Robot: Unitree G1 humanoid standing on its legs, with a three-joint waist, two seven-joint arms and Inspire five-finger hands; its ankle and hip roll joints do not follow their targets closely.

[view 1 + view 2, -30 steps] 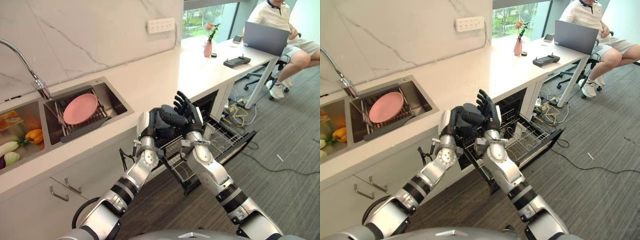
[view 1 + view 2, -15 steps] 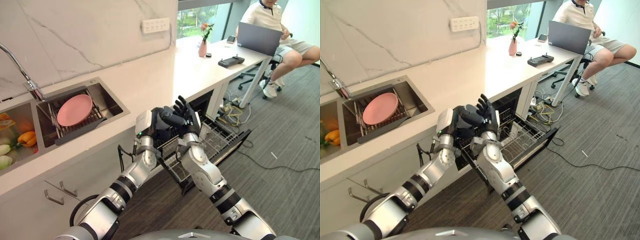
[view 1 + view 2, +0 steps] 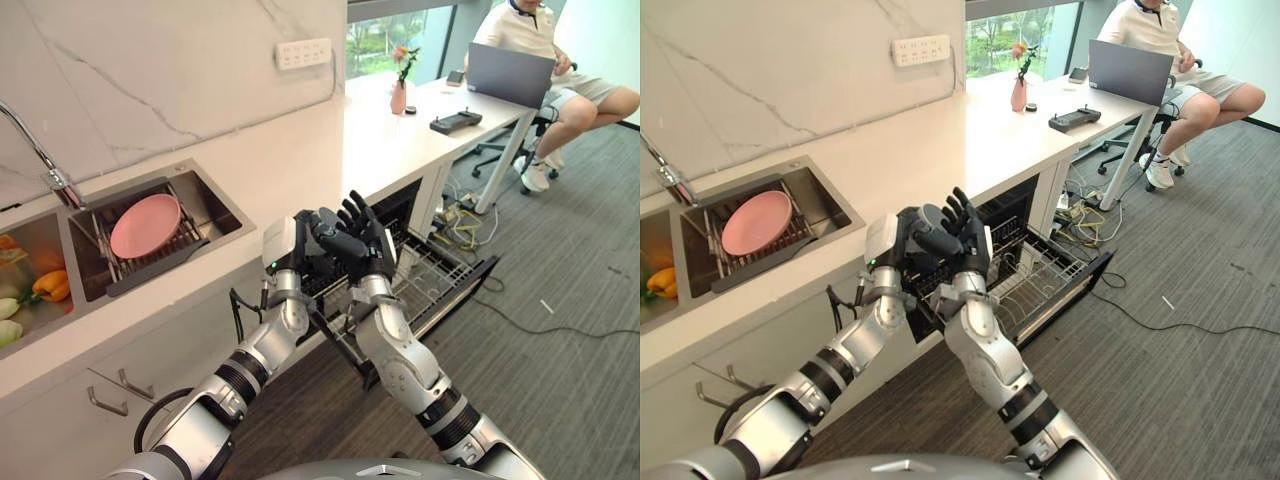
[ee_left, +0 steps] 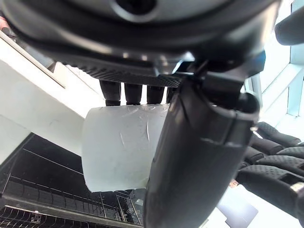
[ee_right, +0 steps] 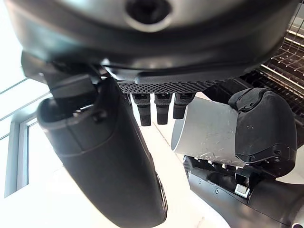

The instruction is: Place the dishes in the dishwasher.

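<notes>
A white cup (image 4: 118, 147) sits in my left hand (image 3: 312, 232), with the fingers and thumb (image 4: 199, 156) curled round it. The right wrist view shows the same cup (image 5: 204, 130) inside that left hand (image 5: 259, 128). My right hand (image 3: 363, 238) stands right beside it, fingers straight and spread upward, holding nothing. Both hands hover over the open dishwasher's pulled-out wire rack (image 3: 432, 275). In the eye views the hands hide the cup. A pink plate (image 3: 145, 224) lies on a drain rack in the sink (image 3: 225, 205).
The white counter edge (image 3: 300, 190) runs just behind the hands. Vegetables (image 3: 45, 283) lie in the left sink basin, with a tap (image 3: 40, 160) above. A person (image 3: 540, 30) sits at a desk at the far right, and cables lie on the carpet by it.
The camera has shifted a little, so the whole scene sits slightly lower and to the left. Both hands stay together over the dishwasher rack, the left one still holding the cup.
</notes>
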